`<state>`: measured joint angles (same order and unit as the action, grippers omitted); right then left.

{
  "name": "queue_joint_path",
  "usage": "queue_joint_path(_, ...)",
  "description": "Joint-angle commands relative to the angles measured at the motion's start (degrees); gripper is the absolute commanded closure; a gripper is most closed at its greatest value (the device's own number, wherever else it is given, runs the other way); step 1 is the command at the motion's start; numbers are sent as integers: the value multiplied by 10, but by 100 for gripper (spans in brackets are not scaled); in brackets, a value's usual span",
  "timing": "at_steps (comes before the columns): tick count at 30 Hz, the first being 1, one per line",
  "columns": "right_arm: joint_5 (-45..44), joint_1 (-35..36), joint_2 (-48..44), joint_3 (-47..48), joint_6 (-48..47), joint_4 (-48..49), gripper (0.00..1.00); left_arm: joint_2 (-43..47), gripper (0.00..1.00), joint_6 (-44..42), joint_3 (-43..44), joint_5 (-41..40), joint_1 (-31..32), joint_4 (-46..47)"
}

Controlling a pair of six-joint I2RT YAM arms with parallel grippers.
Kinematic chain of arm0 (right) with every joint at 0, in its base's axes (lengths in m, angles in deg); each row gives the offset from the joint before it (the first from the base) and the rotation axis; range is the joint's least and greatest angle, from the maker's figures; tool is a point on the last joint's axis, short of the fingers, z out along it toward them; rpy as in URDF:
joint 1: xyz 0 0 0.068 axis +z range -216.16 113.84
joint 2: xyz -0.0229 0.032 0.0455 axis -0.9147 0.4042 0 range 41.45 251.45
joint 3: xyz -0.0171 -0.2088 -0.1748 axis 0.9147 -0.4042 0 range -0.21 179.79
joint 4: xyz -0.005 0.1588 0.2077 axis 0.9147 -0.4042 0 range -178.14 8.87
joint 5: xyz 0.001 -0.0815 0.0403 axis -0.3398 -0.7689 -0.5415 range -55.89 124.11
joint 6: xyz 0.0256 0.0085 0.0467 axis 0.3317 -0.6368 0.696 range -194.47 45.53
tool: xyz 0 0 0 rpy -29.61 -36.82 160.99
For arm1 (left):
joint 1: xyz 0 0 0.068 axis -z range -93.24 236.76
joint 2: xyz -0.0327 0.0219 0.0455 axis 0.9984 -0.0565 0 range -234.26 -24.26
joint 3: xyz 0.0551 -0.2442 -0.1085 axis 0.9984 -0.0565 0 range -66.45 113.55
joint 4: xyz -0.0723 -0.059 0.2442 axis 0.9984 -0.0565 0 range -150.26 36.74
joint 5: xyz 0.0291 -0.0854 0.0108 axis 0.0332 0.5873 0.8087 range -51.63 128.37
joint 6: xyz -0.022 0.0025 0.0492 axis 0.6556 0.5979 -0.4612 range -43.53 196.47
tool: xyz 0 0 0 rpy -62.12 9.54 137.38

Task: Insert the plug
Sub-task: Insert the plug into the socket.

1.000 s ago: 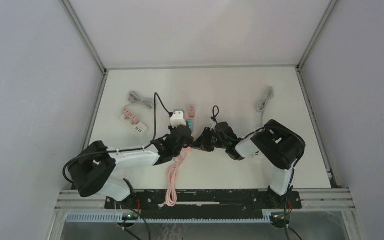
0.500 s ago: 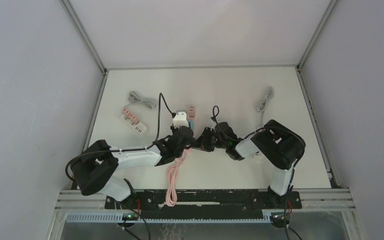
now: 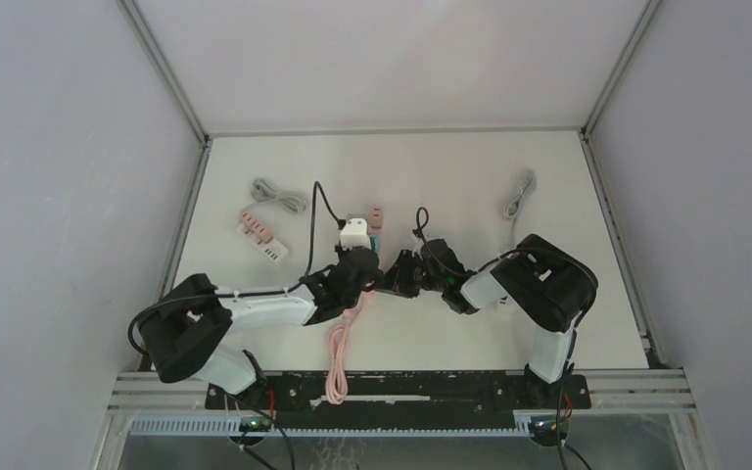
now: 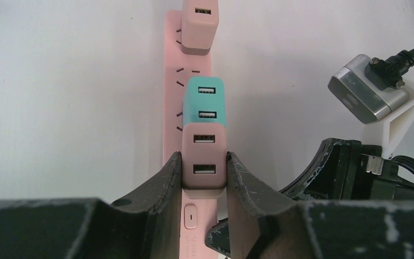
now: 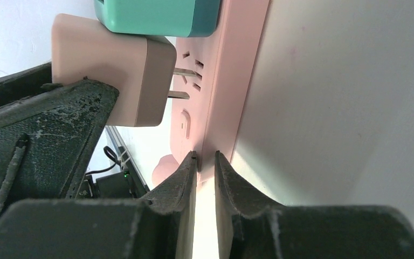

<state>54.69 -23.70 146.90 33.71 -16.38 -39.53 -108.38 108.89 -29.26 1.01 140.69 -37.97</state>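
Plug: pink plug (image 4: 204, 162) over the near end of the power strip (image 4: 171, 108), touching the teal plug (image 4: 207, 102); prongs bare, tips at the slots
Left tool (image 4: 204, 164): pinching the pink plug's sides
Right tool (image 5: 205, 159): pinching the power strip's edge
Power strip: flat on the white counter (image 4: 59, 97)

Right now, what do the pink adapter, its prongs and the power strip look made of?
The pink adapter: probably matte moulded plastic, even colour, rounded edges. Its prongs: bare metal, thin, grey sheen. The power strip: likely the same smooth plastic, soft satin highlight.
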Motion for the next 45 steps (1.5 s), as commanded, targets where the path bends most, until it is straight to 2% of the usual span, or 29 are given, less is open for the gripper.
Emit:
queue_joint_path(1,4,6,10,2,-2,-9,77,-2,100,-17,6,-35,-2,65)
queue_joint_path(18,2,8,1,2,-8,-16,77,-46,100,-35,1,-61,-2,73)
queue_joint_path(28,0,8,0,2,-7,-18,77,-36,100,-52,-13,-82,-2,94)
queue_joint_path(45,-2,9,-6,2,-12,-25,77,-71,100,-49,-24,-78,-2,133)
